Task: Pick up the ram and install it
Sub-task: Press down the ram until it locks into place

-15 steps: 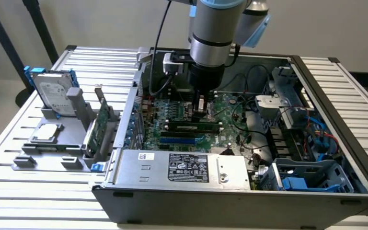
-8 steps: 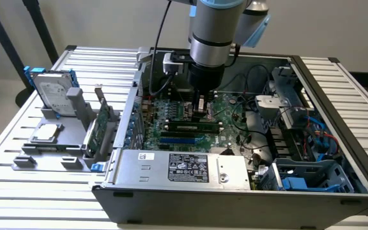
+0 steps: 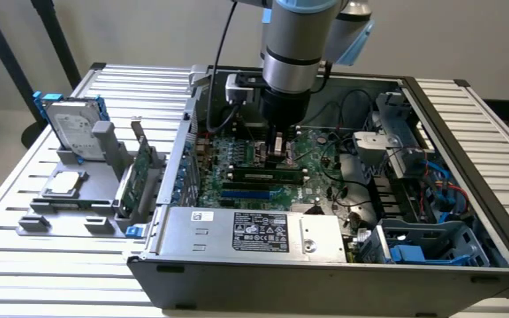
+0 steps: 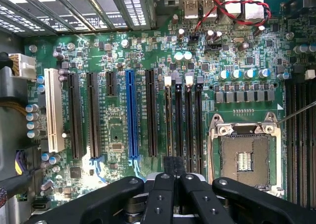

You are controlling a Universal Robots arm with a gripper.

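Open grey metal computer case (image 3: 236,278) on slatted metal surface (image 3: 24,278). Above its green motherboard (image 4: 118,135): black end effector (image 4: 173,184), fingers pressed together, hold on anything not discernible. Lying along black memory slots just beside it: long thin green ram stick (image 3: 268,176). Likely risks: pressing down off-line, tilting the stick, straining slot clips, scraping nearby capacitors.

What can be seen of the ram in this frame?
The ram is a long, narrow green circuit-board stick with a row of dark chips on its face. In the exterior view it stands on its long edge along a black slot on the motherboard, inside the open computer case. Whether it is fully seated cannot be told. The shut pincer hangs just above it, seemingly apart.
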